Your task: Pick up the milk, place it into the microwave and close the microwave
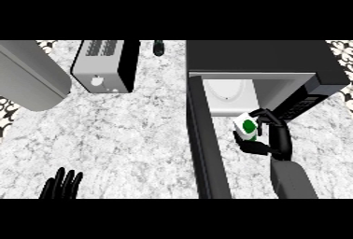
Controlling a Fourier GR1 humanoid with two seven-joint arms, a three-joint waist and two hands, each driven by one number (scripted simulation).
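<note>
The microwave stands at the counter's right rear, its door swung open forward. The toaster stands to its left. The milk carton sits just before the microwave's opening.

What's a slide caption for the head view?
Right hand holds milk carton at the open microwave; left hand rests open.

Single head view, steeply down onto the counter, forearms from lower edge.
</note>
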